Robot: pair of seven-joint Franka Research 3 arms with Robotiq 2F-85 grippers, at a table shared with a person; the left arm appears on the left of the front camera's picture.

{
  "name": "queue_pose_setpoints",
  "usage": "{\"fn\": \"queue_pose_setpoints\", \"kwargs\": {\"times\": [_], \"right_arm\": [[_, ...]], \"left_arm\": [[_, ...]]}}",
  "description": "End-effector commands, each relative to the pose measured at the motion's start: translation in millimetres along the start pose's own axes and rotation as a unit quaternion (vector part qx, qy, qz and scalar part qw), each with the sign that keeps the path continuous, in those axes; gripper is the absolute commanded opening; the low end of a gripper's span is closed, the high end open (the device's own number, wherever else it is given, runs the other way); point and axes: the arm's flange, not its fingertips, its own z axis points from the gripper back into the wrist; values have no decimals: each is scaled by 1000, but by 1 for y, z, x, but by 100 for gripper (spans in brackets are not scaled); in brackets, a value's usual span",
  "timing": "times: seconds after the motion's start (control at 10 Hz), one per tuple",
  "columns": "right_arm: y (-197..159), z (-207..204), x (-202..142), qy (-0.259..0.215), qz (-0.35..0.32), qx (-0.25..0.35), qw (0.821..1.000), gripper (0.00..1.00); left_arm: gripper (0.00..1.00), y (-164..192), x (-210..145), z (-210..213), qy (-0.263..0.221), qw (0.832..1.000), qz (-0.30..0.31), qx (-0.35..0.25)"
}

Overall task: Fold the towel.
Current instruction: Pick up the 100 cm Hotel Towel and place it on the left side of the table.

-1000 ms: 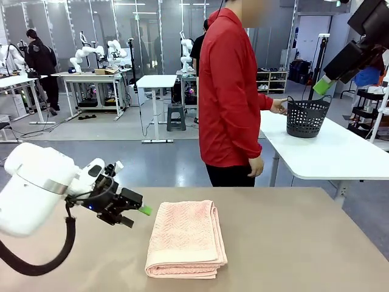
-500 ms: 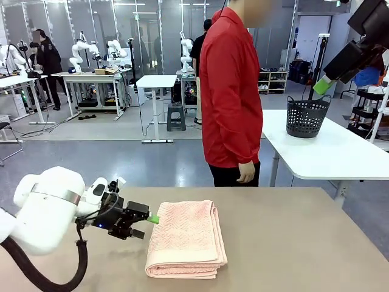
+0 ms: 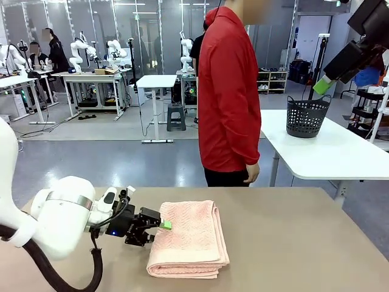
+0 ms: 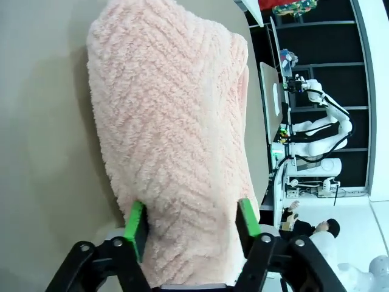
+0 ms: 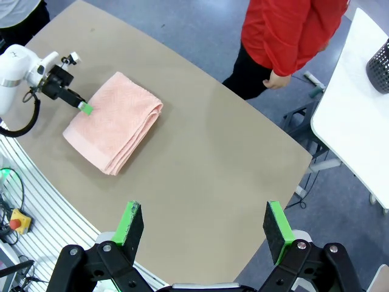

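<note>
Two spread fingers (image 4: pixel 138 228) of the left gripper (image 4: pixel 189 228) straddle the folded towel's (image 4: pixel 176 134) near edge; right gripper (image 5: pixel 203 228) hangs open high above it.

Surface: a plain tan table (image 3: pixel 292 243), bare apart from one item.
On it: a salmon-pink towel (image 3: pixel 187 238), folded into a thick rectangle, lying flat toward the robot's left side.
Behind: a white table (image 3: pixel 340 152) carrying a dark basket (image 3: pixel 307 117).

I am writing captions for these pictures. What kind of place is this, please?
Most likely a robotics laboratory or workshop. Beyond the person, several white robot arms stand at work tables, and here the left gripper works on a towel on a brown table.
</note>
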Motion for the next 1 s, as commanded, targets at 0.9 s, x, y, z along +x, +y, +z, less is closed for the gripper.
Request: {"fn": "queue_pose_setpoints", "kwargs": {"times": [0.9], "right_arm": [[-1,2,0,2,4,0,1000,100]], "left_arm": [[0,-9,13,28,-9,1000,-12,15]]}}
